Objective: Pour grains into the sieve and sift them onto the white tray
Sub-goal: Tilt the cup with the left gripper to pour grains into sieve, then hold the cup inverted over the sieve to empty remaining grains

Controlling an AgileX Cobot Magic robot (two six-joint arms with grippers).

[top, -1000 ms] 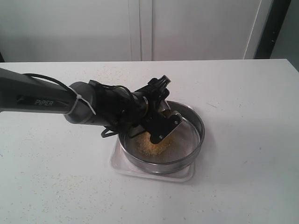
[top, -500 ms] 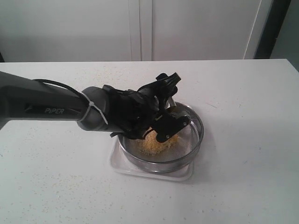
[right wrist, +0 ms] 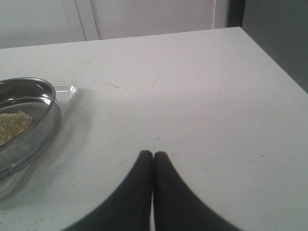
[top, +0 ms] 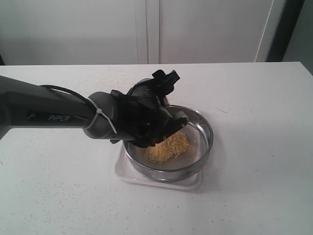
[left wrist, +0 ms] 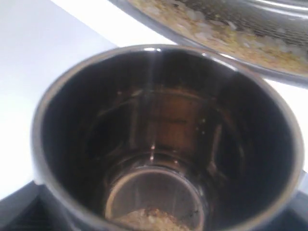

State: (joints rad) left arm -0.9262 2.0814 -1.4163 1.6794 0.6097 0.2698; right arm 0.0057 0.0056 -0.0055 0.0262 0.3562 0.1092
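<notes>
Mostly the cup (left wrist: 163, 120) hides the left jaws pinching it; right jaws pressed together.

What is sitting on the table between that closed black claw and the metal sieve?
Nothing but bare tabletop with a few stray specks, as the right wrist view shows; the right gripper is shut, apart from the sieve.

Open table (top: 259, 156) right of the sieve (top: 205, 144) — the left arm (top: 63, 115) across its left rim.
</notes>
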